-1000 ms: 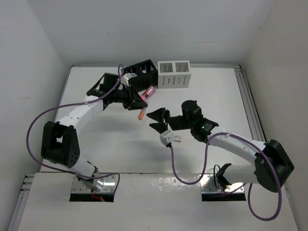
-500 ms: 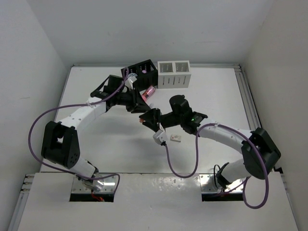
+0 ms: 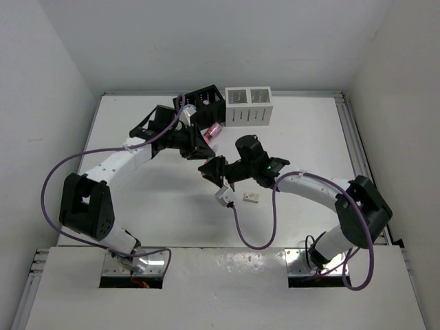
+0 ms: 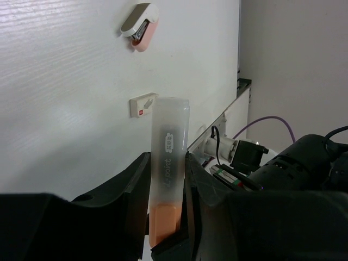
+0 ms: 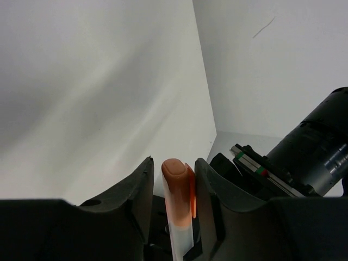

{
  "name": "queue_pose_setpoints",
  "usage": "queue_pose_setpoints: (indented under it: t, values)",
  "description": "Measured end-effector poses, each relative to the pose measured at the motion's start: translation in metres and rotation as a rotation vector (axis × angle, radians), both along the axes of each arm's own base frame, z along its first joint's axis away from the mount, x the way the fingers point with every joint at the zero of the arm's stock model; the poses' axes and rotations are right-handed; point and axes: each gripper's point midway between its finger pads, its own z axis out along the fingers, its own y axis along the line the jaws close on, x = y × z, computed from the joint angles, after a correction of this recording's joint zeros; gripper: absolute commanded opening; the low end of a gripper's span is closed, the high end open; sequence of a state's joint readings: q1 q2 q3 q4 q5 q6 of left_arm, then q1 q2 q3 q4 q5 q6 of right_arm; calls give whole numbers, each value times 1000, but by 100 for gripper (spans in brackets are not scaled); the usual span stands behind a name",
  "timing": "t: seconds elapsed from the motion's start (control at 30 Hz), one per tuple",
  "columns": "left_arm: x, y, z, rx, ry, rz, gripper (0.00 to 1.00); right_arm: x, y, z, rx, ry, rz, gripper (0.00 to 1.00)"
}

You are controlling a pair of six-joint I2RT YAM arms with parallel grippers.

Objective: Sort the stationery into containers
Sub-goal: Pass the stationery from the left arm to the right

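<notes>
While your left gripper [image 4: 168, 159] holds the orange-ended stick [image 4: 169, 136] above the white table [image 3: 309, 137], its two fingers press flat against the stick's sides. The frosted cap points up towards the left wrist camera.

Your right gripper [image 5: 174, 166] meets it mid-table. Its fingers [image 5: 145, 185] stand on either side of the stick's orange end [image 5: 176, 185]. One finger touches it, and a thin dark gap shows at the other, so the fingers are spread rather than clamped.

From the top camera, the left gripper [image 3: 201, 146] and the right gripper [image 3: 210, 168] sit close together. They are just in front of the black organizer [image 3: 206, 100], and the stick itself is largely hidden between them.

A hot-pink tube [image 3: 214, 130] lies on the table just in front of the black organizer, beside your left arm. The white organizer [image 3: 249, 106] stands right beside the black one at the far edge of the table.

A small white eraser with a red mark [image 3: 251, 198] rests flat on the table near your right forearm. The left wrist camera also shows the eraser [image 4: 142, 105] just beyond the stick's cap. Farther off in that view lies a white-and-pink piece [image 4: 140, 26], and you cannot tell from this view what it is.
</notes>
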State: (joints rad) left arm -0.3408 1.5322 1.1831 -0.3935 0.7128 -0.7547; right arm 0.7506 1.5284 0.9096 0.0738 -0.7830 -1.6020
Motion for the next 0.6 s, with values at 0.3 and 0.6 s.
queue_pose_setpoints:
  t: [0.3,0.6]
  values:
    - [1,1,-3,51,-35,-9,31,9,3,1,-8,-31,-34,0]
    - [33,32,21,86,-205,75,94,24,6,21,153,39,-145,0]
